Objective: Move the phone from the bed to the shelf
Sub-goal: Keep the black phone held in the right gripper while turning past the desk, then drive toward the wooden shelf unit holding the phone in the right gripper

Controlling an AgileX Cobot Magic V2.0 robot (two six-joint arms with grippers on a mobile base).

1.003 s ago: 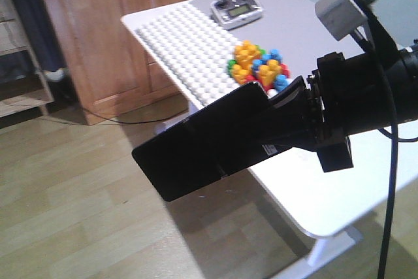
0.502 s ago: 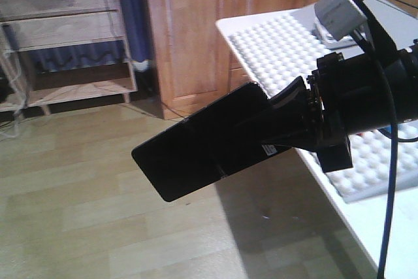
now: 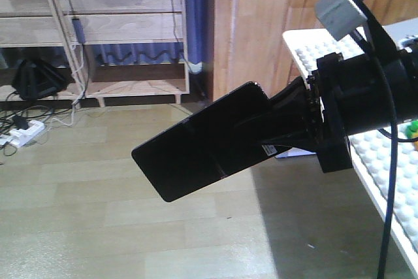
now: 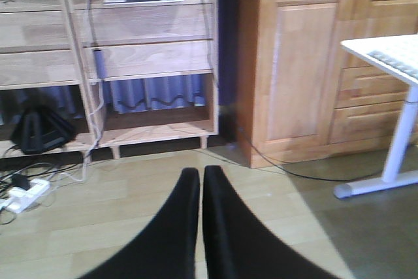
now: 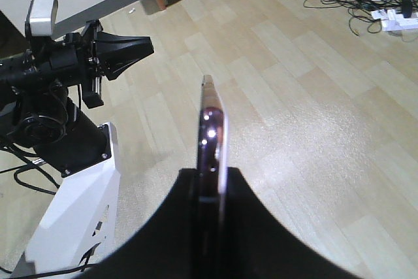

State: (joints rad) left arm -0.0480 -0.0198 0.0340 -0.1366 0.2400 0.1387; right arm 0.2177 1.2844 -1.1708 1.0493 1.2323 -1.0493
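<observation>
Halfway there: the pale plank shelf [image 3: 124,27], grain showing, stands well ahead of the right hand [image 5: 208,184], whose black jaws clamp the phone [image 5: 212,129] edge-up, a thin glossy slab rimmed in rose-gold. The left hand [image 4: 199,173], pinched together, carries nothing; placing remains.

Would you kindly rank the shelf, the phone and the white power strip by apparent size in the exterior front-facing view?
Largest: shelf.
Then: phone, though nearness to the camera enlarges it.
Smallest: white power strip.
</observation>
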